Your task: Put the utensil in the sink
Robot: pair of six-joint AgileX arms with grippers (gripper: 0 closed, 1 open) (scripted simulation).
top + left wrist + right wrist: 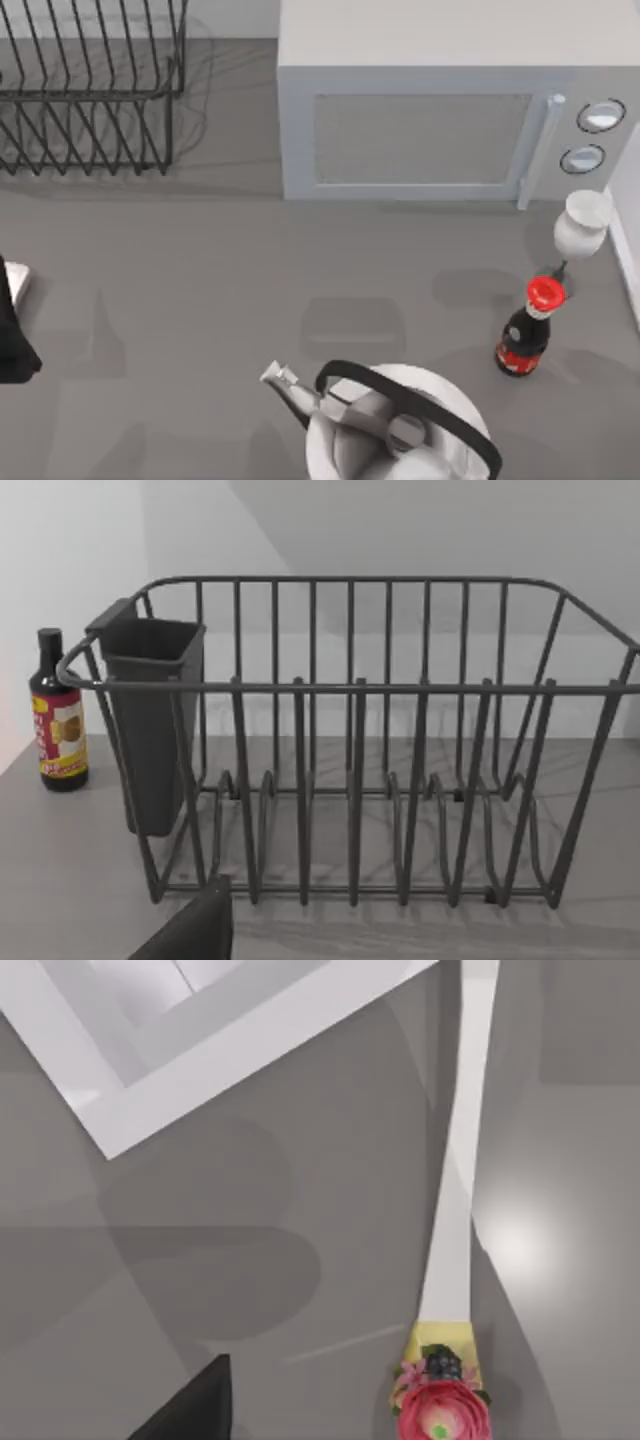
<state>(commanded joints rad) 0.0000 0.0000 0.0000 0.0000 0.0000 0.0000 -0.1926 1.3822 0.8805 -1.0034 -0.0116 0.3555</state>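
Utensil flat below right arm, left arm at table's left edge, tool states unclear

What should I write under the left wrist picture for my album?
An empty dish rack with a cutlery holder sits on the counter, a sauce bottle beside it.

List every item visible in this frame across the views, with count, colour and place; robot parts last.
Dish rack: one, dark wire, table's far left.
Caddy: one, dark grey, hung on the rack's end.
Sauce bottle: one, dark with red-yellow label, beside the rack.
Microwave: one, light grey, far centre-right.
Wine glass: one, white, right of centre.
Cola bottle: one, dark with red cap, near the glass.
Kettle: one, silver with black handle, near edge.
Utensil: one, white handle with floral end, in the right wrist view.
Left arm: dark, top view's left edge.
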